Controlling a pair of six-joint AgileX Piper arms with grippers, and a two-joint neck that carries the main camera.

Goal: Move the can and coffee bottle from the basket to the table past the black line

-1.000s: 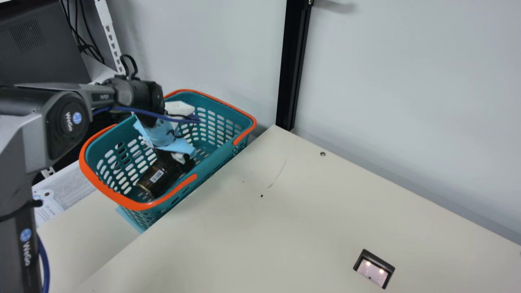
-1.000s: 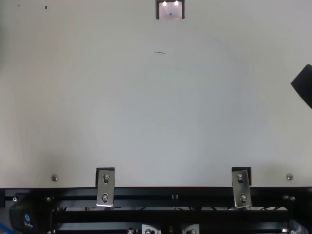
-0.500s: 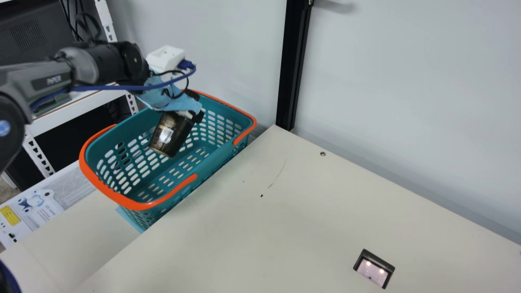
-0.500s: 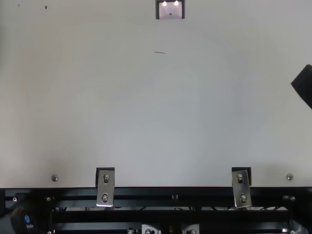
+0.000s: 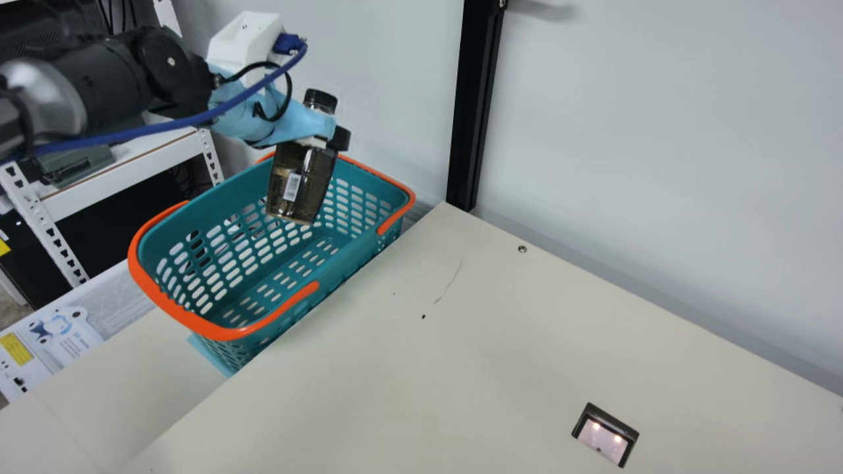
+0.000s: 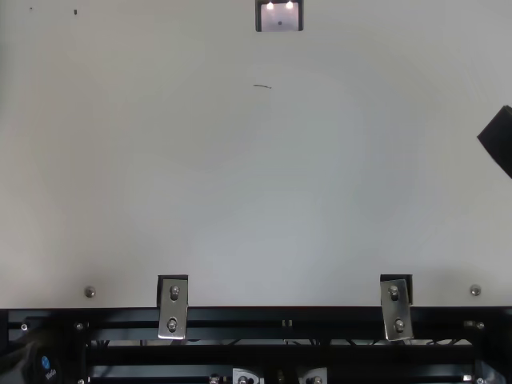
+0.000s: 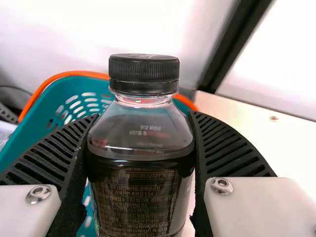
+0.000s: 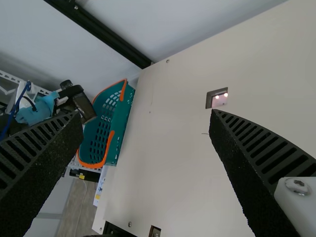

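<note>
You have the coffee bottle (image 5: 301, 172), dark brown, see-through and black-capped, in your left gripper (image 5: 324, 139), its ribbed black fingers pressed to opposite sides of the body. It hangs tilted above the teal perforated plastic basket (image 5: 352, 247) with orange handles, cap up, a white barcode label facing your neck camera. The basket is just beside the edge of the cream table (image 5: 408, 395), with pale blue material (image 5: 209, 355) near its lower corner.

On the surface, you can see a thin, curved dark line (image 5: 449, 282), a small black speck (image 5: 423, 316) near it, and a round metal screw (image 5: 522, 249) towards the wall. Well apart from the basket lies a black-framed panel (image 5: 604, 438), pinkish and shiny, with two bright spots on it.

Your right gripper (image 6: 498, 140) is over the table, fingers spread wide with nothing between them.

Around you, the pale grey wall (image 5: 658, 145) carries a black upright post (image 5: 475, 105) near the table's far corner. Behind your left arm stands a white slotted metal rack (image 5: 49, 227), and your right wrist view takes in some brownish floor (image 8: 79, 210).
</note>
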